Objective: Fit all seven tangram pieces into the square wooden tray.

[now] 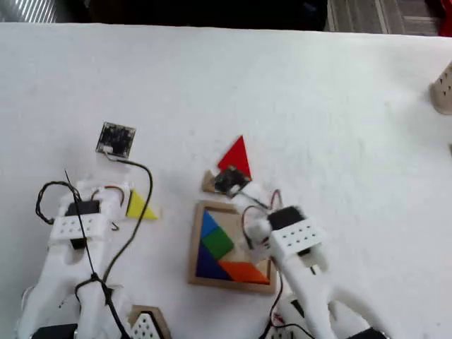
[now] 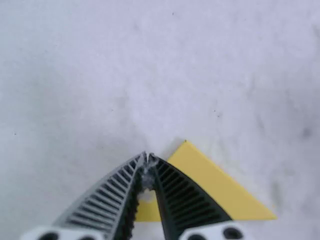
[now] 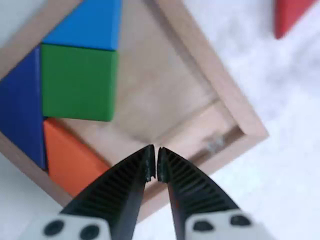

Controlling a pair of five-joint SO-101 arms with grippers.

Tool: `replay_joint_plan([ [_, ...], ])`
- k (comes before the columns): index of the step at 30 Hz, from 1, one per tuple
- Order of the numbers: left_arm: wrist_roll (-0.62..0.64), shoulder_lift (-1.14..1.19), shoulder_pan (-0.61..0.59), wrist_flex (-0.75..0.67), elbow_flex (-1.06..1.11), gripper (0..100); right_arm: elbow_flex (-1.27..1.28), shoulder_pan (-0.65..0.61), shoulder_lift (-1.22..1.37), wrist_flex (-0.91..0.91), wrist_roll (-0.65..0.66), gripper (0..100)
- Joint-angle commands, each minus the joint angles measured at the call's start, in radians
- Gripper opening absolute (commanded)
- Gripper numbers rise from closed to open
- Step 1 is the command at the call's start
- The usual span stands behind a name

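A small black circuit board (image 1: 116, 139) on a cable, the left arm's wrist camera, is mounted above the white table (image 1: 318, 106) at far left. Near it, the left gripper (image 2: 148, 161) hangs low with its fingers pressed together and nothing between them, its tips over one edge of the yellow triangle (image 2: 220, 192), which lies flat on the table well apart from the tray. A small tan wooden piece (image 1: 207, 183) lies just beyond the tray's far corner. The square wooden tray (image 1: 192, 247) holds a light blue triangle (image 3: 90, 22), a green square (image 3: 77, 82), a dark blue triangle (image 3: 20, 115) and an orange piece (image 3: 72, 160), packed to one side and touching, with bare floor beside them. The right gripper (image 3: 154, 162) hovers over that bare floor near a tray corner, fingers closed to a thin slit, holding nothing. The red triangle (image 1: 235, 157) lies on the table beyond the tray
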Motion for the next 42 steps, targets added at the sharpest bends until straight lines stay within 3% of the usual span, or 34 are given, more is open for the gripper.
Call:
replay_joint_plan([
  [1, -0.005, -0.033, 0.002, -0.026, -0.012, 2, -0.035, 0.168, -0.070, 0.008, 0.023, 1.9],
  [7, 0.055, -0.033, 0.154, 0.057, -0.066, 2, -0.026, 0.366, -0.025, -0.002, 0.021, 1.9],
  [10, 0.224, -0.033, 0.257, 0.210, -0.193, 4, -0.021, 0.437, 0.025, -0.042, 0.031, 1.9],
  [13, 0.419, -0.031, 0.386, 0.308, -0.298, 16, -0.028, 0.476, 0.090, -0.074, 0.032, 1.9],
  [16, 0.609, -0.030, 0.535, 0.316, -0.336, 30, -0.044, 0.478, 0.122, -0.074, 0.032, 1.9],
  [19, 0.726, 0.005, 0.628, 0.282, -0.364, 32, -0.046, 0.479, 0.125, -0.077, 0.032, 1.9],
  [30, 0.736, 0.579, 0.599, 0.224, -0.664, 30, -0.046, 0.447, 0.131, -0.093, 0.032, 1.9],
  [42, 0.838, 0.763, 0.481, 0.272, -0.792, 30, -0.046, 0.447, 0.131, -0.093, 0.074, 1.9],
])
